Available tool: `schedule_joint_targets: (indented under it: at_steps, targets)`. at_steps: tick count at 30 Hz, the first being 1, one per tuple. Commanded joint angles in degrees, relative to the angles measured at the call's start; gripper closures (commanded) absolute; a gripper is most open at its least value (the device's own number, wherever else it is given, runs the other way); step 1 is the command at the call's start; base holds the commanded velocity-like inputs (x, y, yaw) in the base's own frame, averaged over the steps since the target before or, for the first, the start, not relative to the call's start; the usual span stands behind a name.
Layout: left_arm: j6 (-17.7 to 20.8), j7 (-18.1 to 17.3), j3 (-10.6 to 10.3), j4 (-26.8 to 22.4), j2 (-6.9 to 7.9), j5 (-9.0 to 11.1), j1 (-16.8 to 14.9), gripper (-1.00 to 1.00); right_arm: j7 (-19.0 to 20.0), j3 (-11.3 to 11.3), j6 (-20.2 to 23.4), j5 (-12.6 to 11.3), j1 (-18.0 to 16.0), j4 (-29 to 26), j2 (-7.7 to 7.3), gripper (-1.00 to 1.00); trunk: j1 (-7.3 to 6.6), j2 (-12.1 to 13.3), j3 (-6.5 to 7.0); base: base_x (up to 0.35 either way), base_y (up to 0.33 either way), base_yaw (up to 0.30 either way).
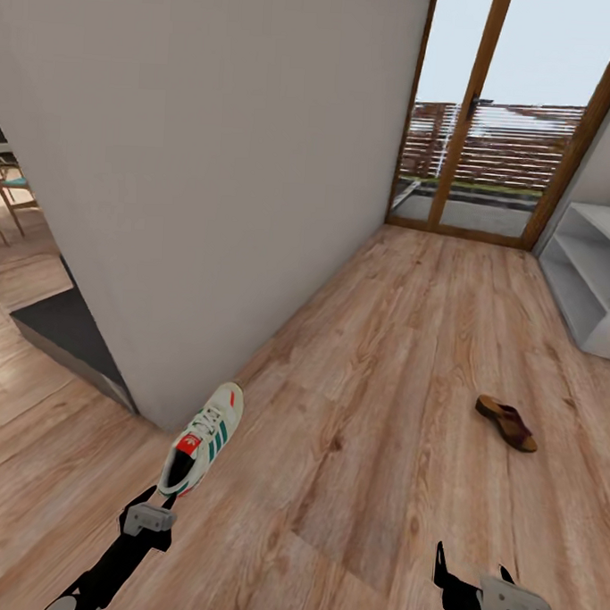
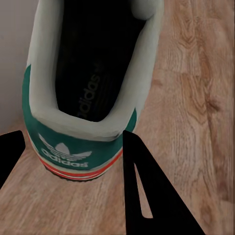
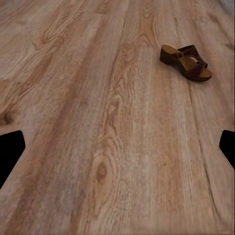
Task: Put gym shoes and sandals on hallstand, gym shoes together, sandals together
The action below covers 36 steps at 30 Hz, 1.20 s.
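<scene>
At the near edge of the head view, the left gripper [image 1: 165, 503] reaches forward over the corridor floor [image 1: 382, 363] with its fingers set on either side of the heel of a gym shoe [image 1: 203, 439]. In the left wrist view the same gym shoe [image 2: 88, 93] sits heel-first between the two dark fingers [image 2: 147, 196], green heel patch with white trefoil logo and an orange-red stripe at the sole facing the camera, dark lining open above; one finger lies right against the heel's side, the other is just beside it, so the gripper looks closed around the heel, though whether it presses firmly cannot be told. The shoe points away from the robot, toe near the corner of the grey wall [image 1: 214, 157]. The right gripper [image 1: 470, 573] hovers low over bare planks at the near right; in the right wrist view its fingertips [image 3: 10, 152] stand wide apart with nothing between them. Farther out, a dark brown sandal [image 1: 506, 423] lies alone on the floor, well apart from both grippers, and shows again in the right wrist view [image 3: 186, 62] resting on its tan sole. Beyond it, at the right wall, stands the pale grey hallstand [image 1: 593, 275] with open shelf tiers. At the far end, a wood-framed glass door [image 1: 476, 117] looks onto a fenced terrace.
</scene>
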Motion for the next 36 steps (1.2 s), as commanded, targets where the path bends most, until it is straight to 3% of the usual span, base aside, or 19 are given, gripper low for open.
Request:
schedule_joint_targets:
  at_steps: [1, 7, 13, 18, 20, 22, 24, 29, 36]
  targets:
    - [-0.13, -0.32, 0.17, 0.04, -0.02, 0.11, -0.03, 1.00, -0.08, -0.03, -0.12, 0.02, 0.01, -0.02, 0.03, -1.00, -0.01, -0.01, 0.00, 0.000, 0.000, -0.271]
    - [-0.23, 0.13, 0.29, 0.17, -0.23, 0.44, -0.03, 1.00, -0.08, 0.00, -0.12, 0.05, 0.00, 0.02, 0.03, -1.00, -0.01, -0.01, 0.20, 0.000, 0.000, -0.271]
    - [-0.85, 0.88, 0.76, 0.45, -2.44, 0.35, -0.03, 1.00, -0.13, 0.45, -0.12, 0.09, -0.03, 0.66, 0.03, -1.00, -0.01, -0.01, 0.39, 0.000, 0.000, -0.270]
    - [-1.95, 1.94, 1.06, 0.63, -3.52, 0.38, -0.03, 1.00, -1.64, 3.68, -0.07, 1.33, -0.05, 1.33, 0.03, -1.00, -0.01, -0.01, 0.57, 0.000, 0.000, -0.270]
    - [-2.25, 2.20, 1.14, 0.68, -3.79, 0.37, -0.03, 1.00, -4.30, 6.42, -0.05, 3.98, -0.15, 2.97, 0.06, -1.00, -0.01, -0.01, 0.64, 0.000, 0.000, -0.271]
    - [-2.32, 2.25, 1.15, 0.69, -3.84, 0.37, -0.03, 1.00, -5.35, 7.40, -0.05, 4.94, -0.32, 3.67, 0.08, -1.00, -0.01, -0.01, 0.72, 0.000, 0.000, -0.271]
    - [-2.50, 2.38, 1.10, 0.71, -3.90, 0.42, -0.03, 1.00, -9.48, 10.67, -0.04, 7.43, -1.59, 5.98, 0.07, -1.00, -0.01, -0.01, 0.77, 0.000, 0.000, -0.226]
    - [-2.58, 2.40, 0.96, 0.72, -3.93, 0.40, -0.03, 1.00, -11.89, 12.44, -0.09, 8.55, -2.39, 7.20, 0.05, -1.00, -0.01, -0.01, 0.84, 0.000, 0.000, -0.128]
    - [-2.48, 2.45, 0.78, 0.72, -4.17, 0.10, -0.03, 1.00, -12.75, 13.21, -0.12, 9.01, -2.73, 7.72, -0.04, -1.00, -0.01, -0.01, 0.86, 0.011, -0.003, -0.034]
